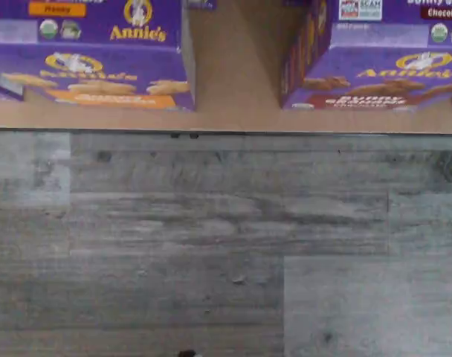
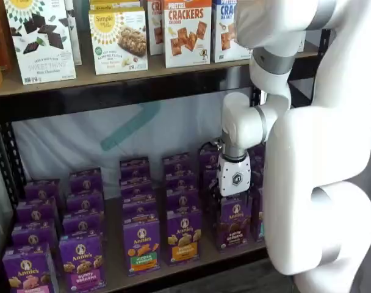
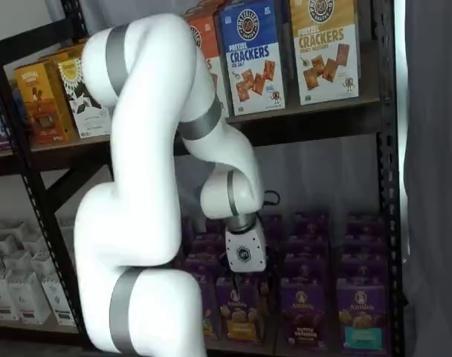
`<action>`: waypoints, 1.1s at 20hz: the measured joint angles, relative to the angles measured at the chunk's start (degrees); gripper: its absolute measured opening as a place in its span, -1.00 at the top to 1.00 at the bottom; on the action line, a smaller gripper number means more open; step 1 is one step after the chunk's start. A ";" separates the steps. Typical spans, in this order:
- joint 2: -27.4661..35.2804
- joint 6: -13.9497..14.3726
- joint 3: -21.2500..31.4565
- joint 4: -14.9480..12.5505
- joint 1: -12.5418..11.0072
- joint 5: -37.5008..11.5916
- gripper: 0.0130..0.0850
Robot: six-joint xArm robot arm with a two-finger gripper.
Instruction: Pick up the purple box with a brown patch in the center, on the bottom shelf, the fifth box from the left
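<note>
The purple box with a brown centre patch [image 2: 236, 223] stands upright at the front of the bottom shelf [image 2: 173, 271]. It also shows in a shelf view [image 3: 300, 312] and in the wrist view [image 1: 382, 74], marked "Chocolate". My gripper [image 2: 234, 200] hangs from the white arm just above and in front of this box, and it also shows in a shelf view [image 3: 246, 275]. Its black fingers are mostly hidden against the dark cartons, so no gap can be made out. It holds nothing.
A purple carton with an orange band [image 1: 99, 74] stands just left of the brown one, with a strip of bare shelf board [image 1: 237, 82] between them. A teal-band carton [image 3: 360, 316] stands to its right. Cracker boxes [image 2: 187, 30] fill the upper shelf. Grey floor [image 1: 211, 245] lies in front.
</note>
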 joint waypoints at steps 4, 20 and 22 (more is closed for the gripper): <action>3.62 -0.85 -2.74 0.12 -0.78 -1.42 -1.00; 17.11 -1.71 -17.64 -1.26 -2.85 -0.03 -1.00; 18.79 -2.05 -19.82 -1.41 -3.31 0.48 -1.00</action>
